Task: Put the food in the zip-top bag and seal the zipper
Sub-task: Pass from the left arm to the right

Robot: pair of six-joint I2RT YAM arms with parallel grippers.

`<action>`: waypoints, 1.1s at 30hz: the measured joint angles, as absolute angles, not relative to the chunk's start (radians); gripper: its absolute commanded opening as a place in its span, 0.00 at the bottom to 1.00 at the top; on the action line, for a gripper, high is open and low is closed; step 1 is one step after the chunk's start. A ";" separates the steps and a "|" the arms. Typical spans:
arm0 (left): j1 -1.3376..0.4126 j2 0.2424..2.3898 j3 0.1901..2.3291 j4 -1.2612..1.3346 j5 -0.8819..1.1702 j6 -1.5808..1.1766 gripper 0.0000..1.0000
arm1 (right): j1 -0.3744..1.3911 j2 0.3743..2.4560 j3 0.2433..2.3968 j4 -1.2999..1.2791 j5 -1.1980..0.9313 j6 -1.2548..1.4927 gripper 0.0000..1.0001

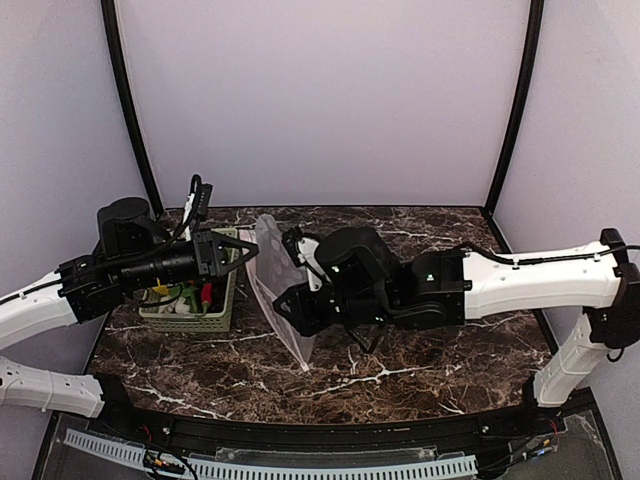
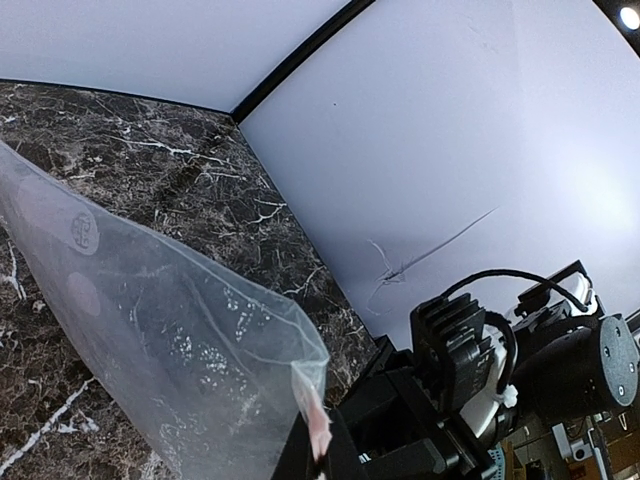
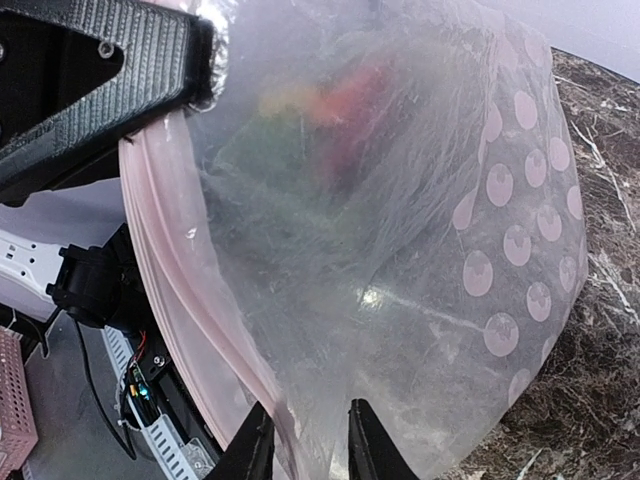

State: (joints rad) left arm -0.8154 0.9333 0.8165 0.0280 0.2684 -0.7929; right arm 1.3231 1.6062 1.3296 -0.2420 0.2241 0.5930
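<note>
your left gripper: clamped on zip-top bag corner | your right gripper: jaws ajar around its film | food: in basket, table left edge

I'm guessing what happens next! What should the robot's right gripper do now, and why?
Probably squeeze the right gripper shut on the bag: its fingers straddle the bag's edge with a gap between them, while the left gripper already pinches a corner.

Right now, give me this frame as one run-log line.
left end effector: shut on zip-top bag edge | right end effector: open, astride bag edge | food: in basket
</note>
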 measured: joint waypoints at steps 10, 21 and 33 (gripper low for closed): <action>-0.815 0.935 0.817 0.028 0.267 -0.791 0.01 | 1.333 1.673 1.403 -0.254 0.261 0.551 0.10; -0.815 0.937 0.818 0.006 0.245 -0.766 0.43 | 1.336 1.687 1.414 -0.257 0.304 0.565 0.00; -0.815 0.937 0.841 -0.163 0.222 -0.679 0.90 | 1.331 1.687 1.435 -0.281 0.395 0.612 0.00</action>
State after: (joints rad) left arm -0.8154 0.9367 0.8410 -0.1627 0.2218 -0.6792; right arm 1.3308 1.6867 1.4345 -0.2810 0.3950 0.6125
